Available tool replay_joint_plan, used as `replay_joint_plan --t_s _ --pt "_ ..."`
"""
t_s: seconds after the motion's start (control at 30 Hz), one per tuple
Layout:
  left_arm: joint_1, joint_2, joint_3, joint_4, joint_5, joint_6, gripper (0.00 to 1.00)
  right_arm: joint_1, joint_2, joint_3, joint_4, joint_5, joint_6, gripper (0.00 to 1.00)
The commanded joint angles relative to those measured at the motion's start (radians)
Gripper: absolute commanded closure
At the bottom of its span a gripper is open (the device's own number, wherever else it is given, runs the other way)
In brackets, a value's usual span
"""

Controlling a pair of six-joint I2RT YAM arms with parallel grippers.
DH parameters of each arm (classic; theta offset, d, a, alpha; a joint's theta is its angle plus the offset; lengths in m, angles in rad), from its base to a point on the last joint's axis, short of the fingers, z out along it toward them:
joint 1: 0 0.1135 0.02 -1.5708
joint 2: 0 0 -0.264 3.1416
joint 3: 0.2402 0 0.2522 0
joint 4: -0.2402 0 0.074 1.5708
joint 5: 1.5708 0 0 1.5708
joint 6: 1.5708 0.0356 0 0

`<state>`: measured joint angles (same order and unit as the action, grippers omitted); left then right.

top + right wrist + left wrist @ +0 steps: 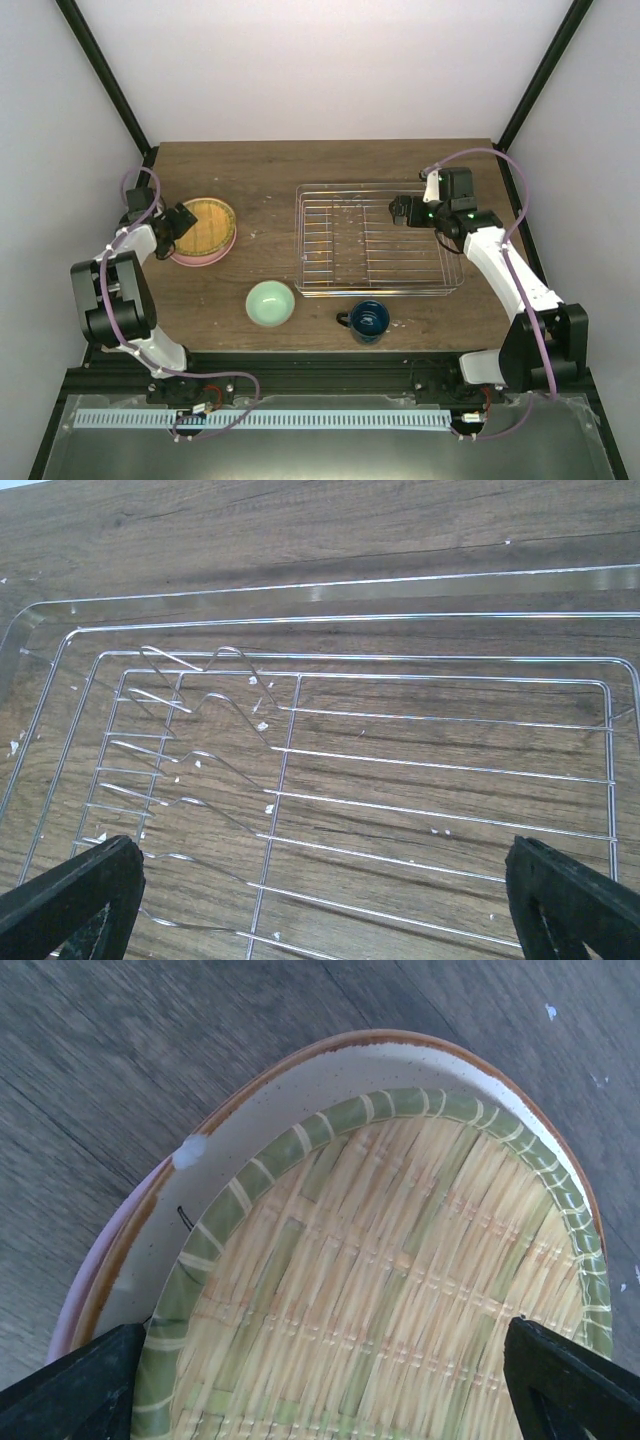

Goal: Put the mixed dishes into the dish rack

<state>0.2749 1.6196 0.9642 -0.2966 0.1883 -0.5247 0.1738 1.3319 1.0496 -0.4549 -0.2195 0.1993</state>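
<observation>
Now | left pincer [322,1328], right pincer [322,845]: wide open, empty | bowl [270,303], mug [369,321] beside rack [378,240]

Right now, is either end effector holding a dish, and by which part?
Neither holds anything: left end effector open over the stacked plates, right end effector open over the dish rack.

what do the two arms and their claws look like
The left arm and right arm have white shells with chunky black joints, each trailing a looping lilac cable. The left claw and right claw are black with two wedge-shaped fingers.
</observation>
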Motion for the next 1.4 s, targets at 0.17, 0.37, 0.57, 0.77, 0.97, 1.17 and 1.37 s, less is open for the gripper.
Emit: replay_joint_plan --t_s 0.17,0.37,0.57,0.77,0.97,1.17,1.37 --pt "0.006 0.019 -0.076 0.109 0.061 -0.054 0.07 0.007 0.018 0.006 0.002 -0.004 -0.006 0.0" --pt "0.008 0.003 -0.163 0.179 0.086 -0.094 0.24 0.007 0.022 0.006 0.003 -0.002 -0.006 0.0" --pt "0.016 -0.003 -0.204 0.192 0.083 -0.095 0.57 0.007 0.023 0.007 0.001 -0.003 -0.005 0.0" --pt "0.021 -0.01 -0.219 0.2 0.094 -0.092 0.8 0.006 0.025 0.006 0.002 0.0 -0.004 0.0" --pt "0.024 -0.021 -0.229 0.199 0.104 -0.086 1.0 0.007 0.029 0.004 0.004 -0.006 -0.005 0.0" --pt "0.029 -0.046 -0.247 0.205 0.119 -0.083 1.0 0.006 0.031 0.0 0.009 -0.013 -0.003 0.0" --pt "0.041 -0.1 -0.272 0.241 0.186 -0.091 1.0 0.007 0.027 -0.003 0.016 -0.039 -0.005 0.0"
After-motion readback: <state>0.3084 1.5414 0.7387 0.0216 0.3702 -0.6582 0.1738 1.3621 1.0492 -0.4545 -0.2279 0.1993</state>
